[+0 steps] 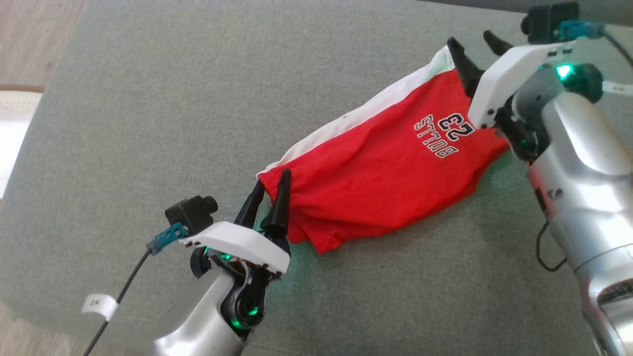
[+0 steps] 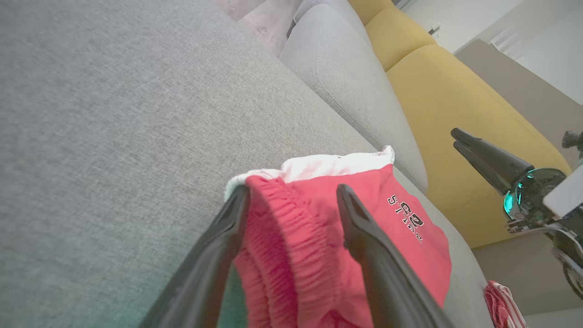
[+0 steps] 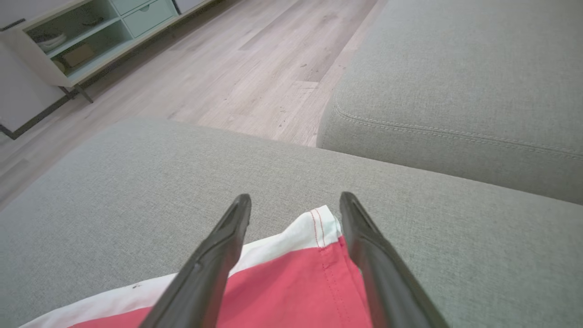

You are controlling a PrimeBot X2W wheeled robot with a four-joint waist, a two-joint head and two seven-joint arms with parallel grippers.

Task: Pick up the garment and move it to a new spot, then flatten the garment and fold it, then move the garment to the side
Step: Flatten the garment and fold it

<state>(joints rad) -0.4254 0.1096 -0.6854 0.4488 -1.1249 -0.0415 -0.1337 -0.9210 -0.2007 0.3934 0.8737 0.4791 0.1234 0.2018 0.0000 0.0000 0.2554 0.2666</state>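
- The grey cushion is taken as the landmark. The garment, red shorts with a white side stripe, lies stretched across the cushion's middle and is rumpled along one long edge.
- The right tool is seen released, with its fingers spread over the garment's hem end toward the cushion's far right. Nothing is grasped.
- The left tool is likewise released nearer the cushion's front. Its fingers are spread to either side of the gathered cloth, which is not pinched.
- Flattening is judged to be the step in hand. Both ends should be regrasped at their corners and drawn apart evenly, low over the cushion, so that the bunched folds are pulled out.
- The elastic waistband is seen between the left tool's fingers.
- The white hem corner lies on the cushion between the right tool's fingers.
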